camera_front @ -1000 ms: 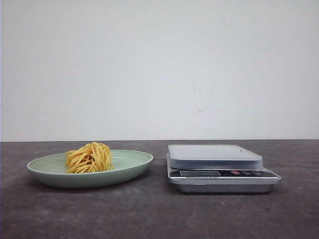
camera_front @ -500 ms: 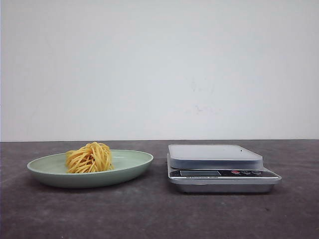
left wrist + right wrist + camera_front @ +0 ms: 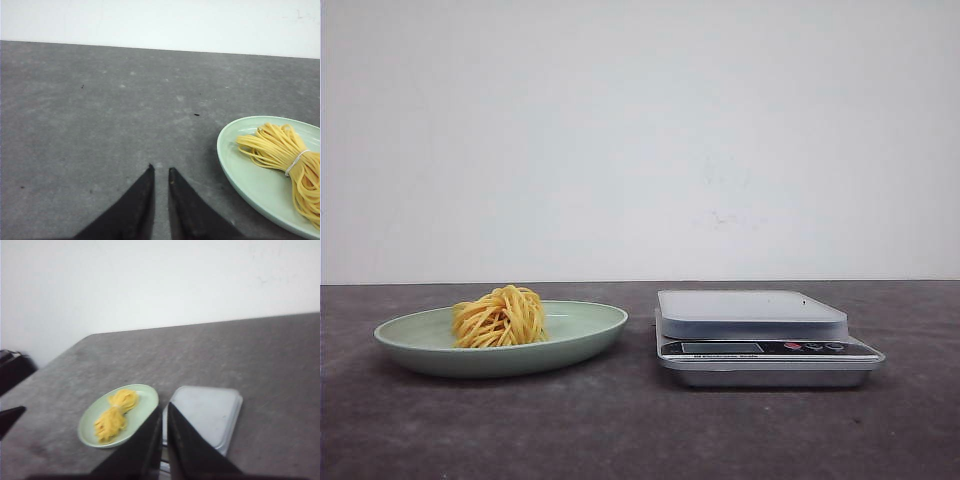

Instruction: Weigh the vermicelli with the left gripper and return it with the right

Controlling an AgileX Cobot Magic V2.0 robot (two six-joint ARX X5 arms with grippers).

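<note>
A rounded nest of yellow-orange vermicelli [image 3: 500, 316] sits on a pale green plate [image 3: 590, 330], which rests on a dark grey bench [image 3: 620, 430] beside a silver kitchen scale [image 3: 760, 340] whose weighing platform is bare. Nothing has been lifted yet, so the step in hand appears to be the first reach for the noodles. The left gripper [image 3: 160, 172] hangs low over bare bench, its two black pointed fingers [image 3: 142, 200] drawn almost together with only a thin gap and nothing between them; the plate lies off to one side of the fingers, near but not touching. To do this well, the fingers would likely need to spread wide first, swing across over the plate rim, and come down around the middle of the bundle, where a pale band [image 3: 296, 162] ties the strands, so loose ends do not slip out. A gentle squeeze seems wise, since thin strands may snap or splay. The right gripper [image 3: 164, 412] is held high and back, looking down on plate and scale from a distance, its fingers likewise nearly closed and holding nothing. Neither arm shows in the front view.
</note>
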